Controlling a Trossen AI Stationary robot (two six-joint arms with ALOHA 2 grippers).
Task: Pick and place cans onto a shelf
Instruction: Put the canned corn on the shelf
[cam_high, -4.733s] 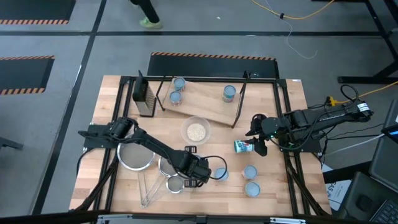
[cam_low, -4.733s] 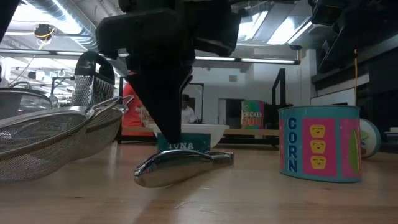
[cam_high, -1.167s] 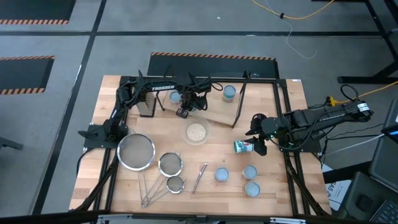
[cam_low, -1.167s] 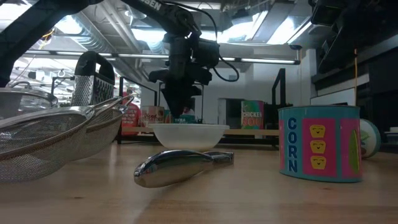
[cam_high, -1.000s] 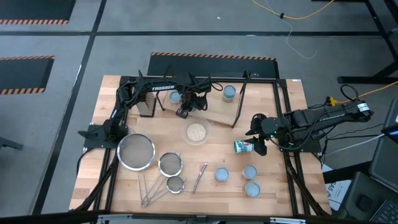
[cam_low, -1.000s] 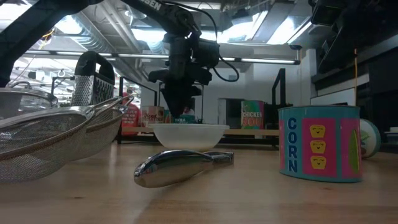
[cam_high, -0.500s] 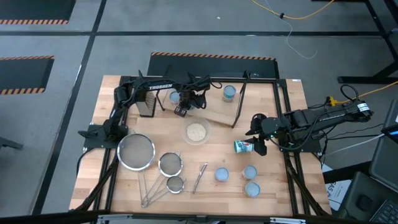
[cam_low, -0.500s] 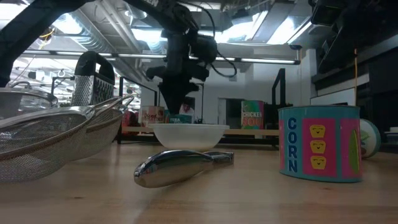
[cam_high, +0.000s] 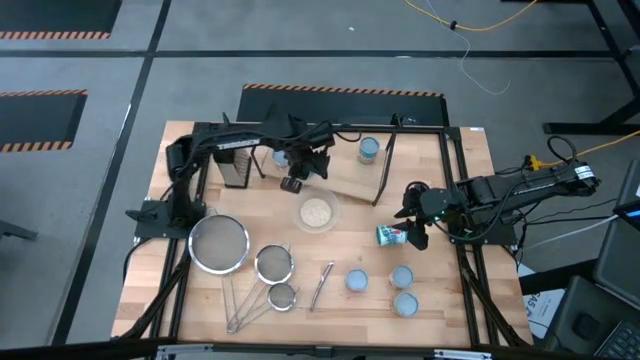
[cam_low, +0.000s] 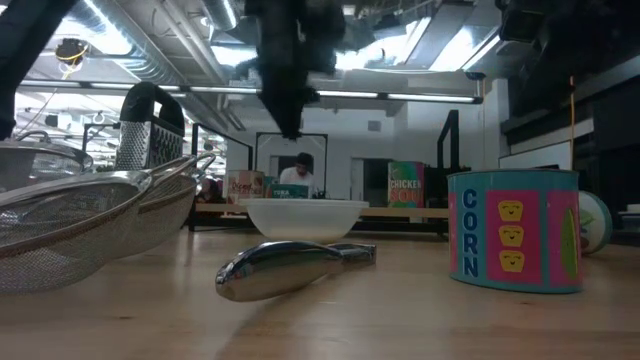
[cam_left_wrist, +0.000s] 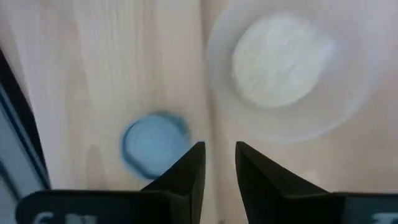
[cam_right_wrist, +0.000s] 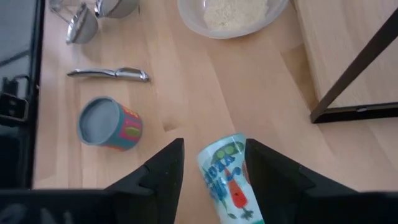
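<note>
The shelf (cam_high: 340, 170) stands at the table's far side. One can (cam_high: 369, 149) stands on it at the right, and others (cam_low: 288, 188) stand at its left part. My left gripper (cam_high: 293, 183) hangs open above the shelf's near left part, pointing steeply down. Beside it, below, is a can's blue top (cam_left_wrist: 155, 142). My right gripper (cam_high: 415, 235) is open near the table's right edge. A can (cam_right_wrist: 225, 175) lies on its side on the table below and beyond its fingers. Three more cans (cam_high: 356, 281) (cam_high: 402, 276) (cam_high: 405, 302) stand upright on the near right of the table.
A clear bowl of grains (cam_high: 316, 212) sits just near of the shelf. Steel strainers (cam_high: 220, 245) (cam_high: 273, 263) and a steel utensil (cam_high: 322, 285) lie at the near left, and a grater (cam_high: 233, 160) stands at the far left. A person (cam_low: 300, 170) shows in the room behind.
My left gripper has risen from the table's near left and now hangs above the shelf's near left part. The tuna can has moved from the table to the shelf's left part. My right arm has kept still.
</note>
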